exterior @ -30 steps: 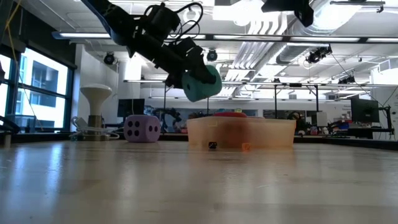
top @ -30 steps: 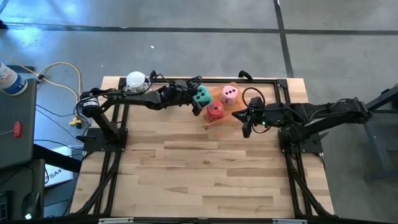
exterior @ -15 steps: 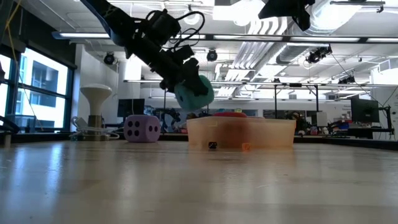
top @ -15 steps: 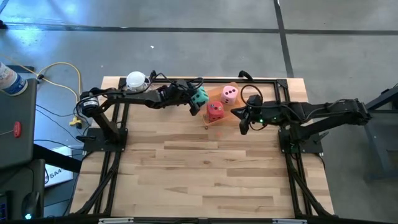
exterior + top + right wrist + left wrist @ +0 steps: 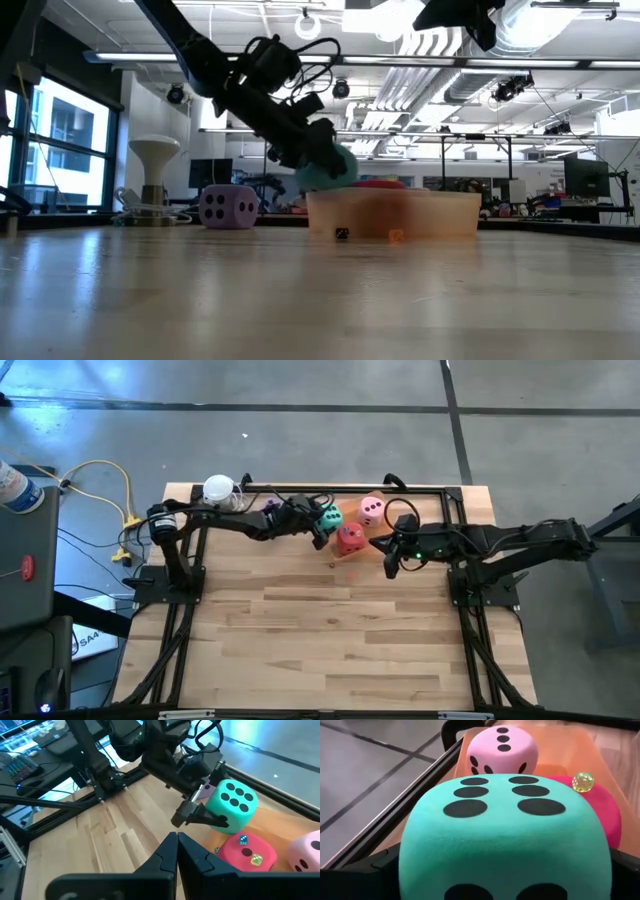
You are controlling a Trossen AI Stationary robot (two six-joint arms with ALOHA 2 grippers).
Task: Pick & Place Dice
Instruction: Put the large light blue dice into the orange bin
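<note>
The green-teal die [image 5: 330,514] hangs at the left end of the translucent orange tray [image 5: 420,215], between the fingers of my left gripper [image 5: 322,522]. In the tray lie the red die [image 5: 350,539] and the pink die [image 5: 371,510]. The purple die [image 5: 228,207] rests on the table to the tray's left, partly under my left arm in the high view. My right gripper [image 5: 176,842] hovers shut and empty just right of the tray, above the table. My left gripper pinches the teal die by two opposite side faces [image 5: 216,818] between its two fingers [image 5: 360,875]. The fingers come from the table's left, slanting down. The die is clear of the table, six-pip face [image 5: 500,800] up, just above the tray's left rim and the red die.
A white round-topped lamp-like object [image 5: 219,489] stands at the far left corner. Tiny dice sit on the red die [image 5: 583,781] and on the table before the tray [image 5: 342,233]. The table's near half is bare wood [image 5: 330,630].
My left gripper has sunk toward the tray with the teal die still between its fingers. The die has come down from well above the tray to just over its left rim.
</note>
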